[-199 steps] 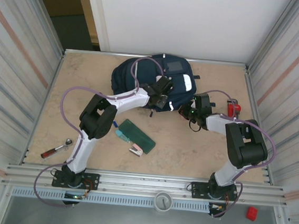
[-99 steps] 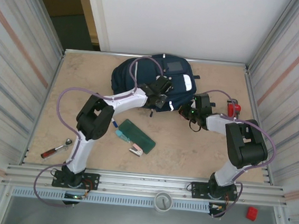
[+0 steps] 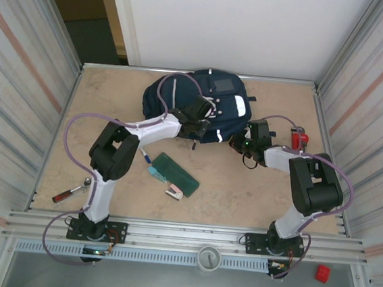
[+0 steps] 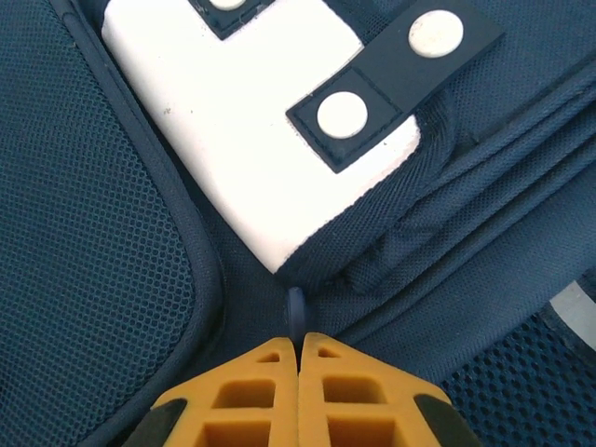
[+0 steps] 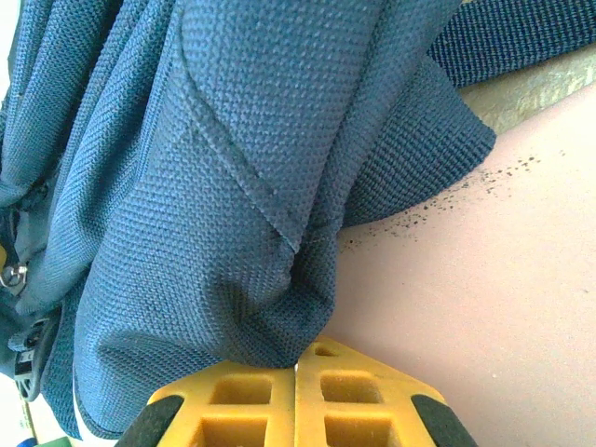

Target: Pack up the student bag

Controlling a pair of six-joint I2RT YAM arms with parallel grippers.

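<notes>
The student bag (image 3: 182, 98) is clamped by left fingers (image 4: 251, 396) at zip pull (image 4: 296, 307), right fingers (image 5: 247, 405) on fabric; green case (image 3: 175, 172) lies unpacked.

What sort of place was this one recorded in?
Probably a lab robot cell: a beige tabletop walled by corrugated metal panels, an aluminium rail along its near edge, a student bag as test prop.

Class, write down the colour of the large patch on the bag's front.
White patch, on the navy bag; clearest in the left wrist view.
</notes>
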